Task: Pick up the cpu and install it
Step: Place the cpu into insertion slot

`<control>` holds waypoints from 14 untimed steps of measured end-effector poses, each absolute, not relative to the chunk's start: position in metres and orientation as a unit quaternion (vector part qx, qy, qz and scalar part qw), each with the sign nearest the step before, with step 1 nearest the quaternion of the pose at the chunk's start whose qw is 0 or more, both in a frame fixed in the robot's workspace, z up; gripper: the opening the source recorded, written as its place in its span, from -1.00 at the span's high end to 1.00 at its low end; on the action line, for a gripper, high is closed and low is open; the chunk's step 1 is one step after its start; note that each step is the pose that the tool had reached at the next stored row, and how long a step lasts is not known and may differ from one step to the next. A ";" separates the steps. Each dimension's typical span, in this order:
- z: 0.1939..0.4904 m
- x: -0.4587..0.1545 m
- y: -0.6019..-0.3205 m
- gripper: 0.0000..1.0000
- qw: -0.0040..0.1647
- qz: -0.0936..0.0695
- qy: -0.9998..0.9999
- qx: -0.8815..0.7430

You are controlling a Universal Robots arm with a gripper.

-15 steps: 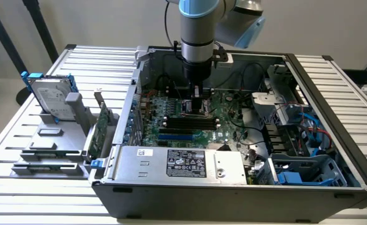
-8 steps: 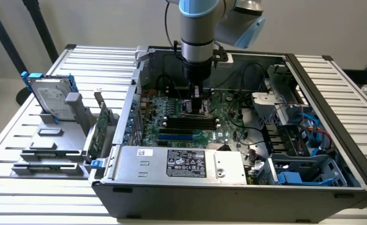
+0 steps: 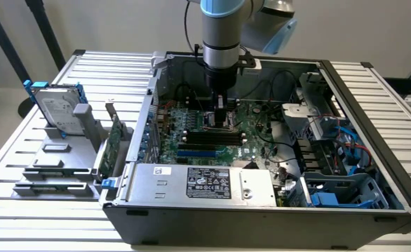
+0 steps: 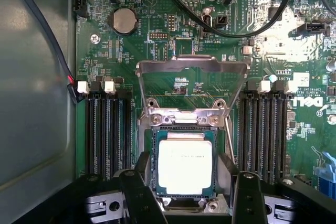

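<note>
Your jaws stand wide apart and grasp nothing. They hang low inside the open dark-grey computer case point(image 3: 261, 223), at the end of the grey and blue robot arm point(image 3: 223, 31), over the middle of the green circuit board point(image 4: 157, 40). The small square cpu with its dull silver top point(image 4: 185, 167) lies flat in its socket between the two jaws, neither one pressed against it. The silver metal load plate point(image 4: 191, 65) stands swung open just beside it. Banks of black memory slots point(image 4: 107, 129) flank the socket. The case rests on the grey slatted desk point(image 3: 23, 210).
</note>
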State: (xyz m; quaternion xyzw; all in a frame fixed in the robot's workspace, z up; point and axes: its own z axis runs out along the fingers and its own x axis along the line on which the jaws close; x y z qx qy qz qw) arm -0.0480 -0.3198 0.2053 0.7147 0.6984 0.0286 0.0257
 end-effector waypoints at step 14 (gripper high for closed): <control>0.210 -0.061 -0.323 0.65 0.024 0.027 0.699 0.715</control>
